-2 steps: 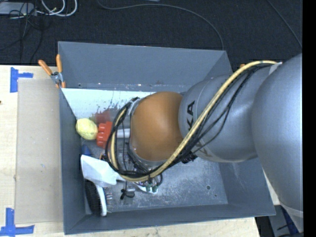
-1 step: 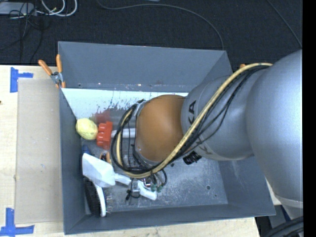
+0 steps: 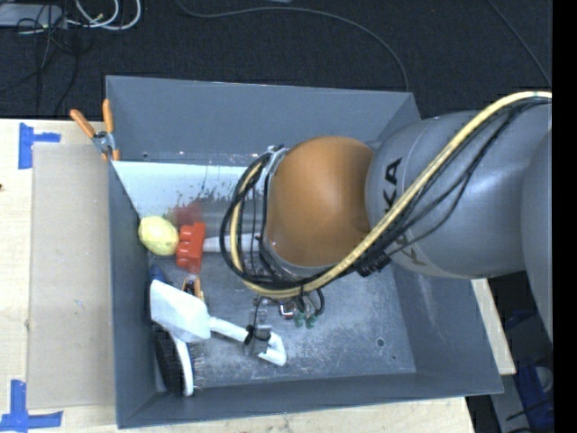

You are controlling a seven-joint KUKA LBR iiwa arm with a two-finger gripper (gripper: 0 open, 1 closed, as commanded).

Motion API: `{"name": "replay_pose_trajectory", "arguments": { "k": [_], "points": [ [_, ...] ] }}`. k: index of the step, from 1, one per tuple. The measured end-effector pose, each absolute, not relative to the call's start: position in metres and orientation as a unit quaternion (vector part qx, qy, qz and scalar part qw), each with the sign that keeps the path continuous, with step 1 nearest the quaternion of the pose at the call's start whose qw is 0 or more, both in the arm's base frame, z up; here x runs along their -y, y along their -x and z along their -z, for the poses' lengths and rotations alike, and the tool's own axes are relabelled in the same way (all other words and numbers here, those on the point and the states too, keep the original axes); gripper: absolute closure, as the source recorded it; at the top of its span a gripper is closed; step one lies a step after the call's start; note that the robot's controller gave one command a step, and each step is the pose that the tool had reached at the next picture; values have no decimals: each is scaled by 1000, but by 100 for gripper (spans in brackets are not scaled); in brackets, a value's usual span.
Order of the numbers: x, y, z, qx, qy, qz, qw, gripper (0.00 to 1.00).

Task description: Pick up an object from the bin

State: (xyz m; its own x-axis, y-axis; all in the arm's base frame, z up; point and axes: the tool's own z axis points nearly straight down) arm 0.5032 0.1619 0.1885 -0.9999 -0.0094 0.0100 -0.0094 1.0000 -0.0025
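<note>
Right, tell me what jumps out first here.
The arm's big orange wrist cover looms over the grey bin's middle, the gripper low above a white scoop's thin handle toward the view's bottom. By the left wall a yellow ball and a red block lie side by side; a black brush sits in the bottom left corner.

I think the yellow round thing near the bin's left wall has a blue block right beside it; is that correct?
Not quite. The camera view shows that the block beside the yellow round thing is red, not blue. The rest stands: the two lie side by side near the left wall of the bin.
</note>
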Motion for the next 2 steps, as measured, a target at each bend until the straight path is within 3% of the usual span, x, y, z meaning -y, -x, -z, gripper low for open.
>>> {"name": "replay_pose_trajectory", "arguments": {
  "k": [1,2],
  "points": [
    [-185,-486,-234,1000,17,-2,7,0],
    [-210,-500,-205,996,-87,-1,4,0]
  ]
}}
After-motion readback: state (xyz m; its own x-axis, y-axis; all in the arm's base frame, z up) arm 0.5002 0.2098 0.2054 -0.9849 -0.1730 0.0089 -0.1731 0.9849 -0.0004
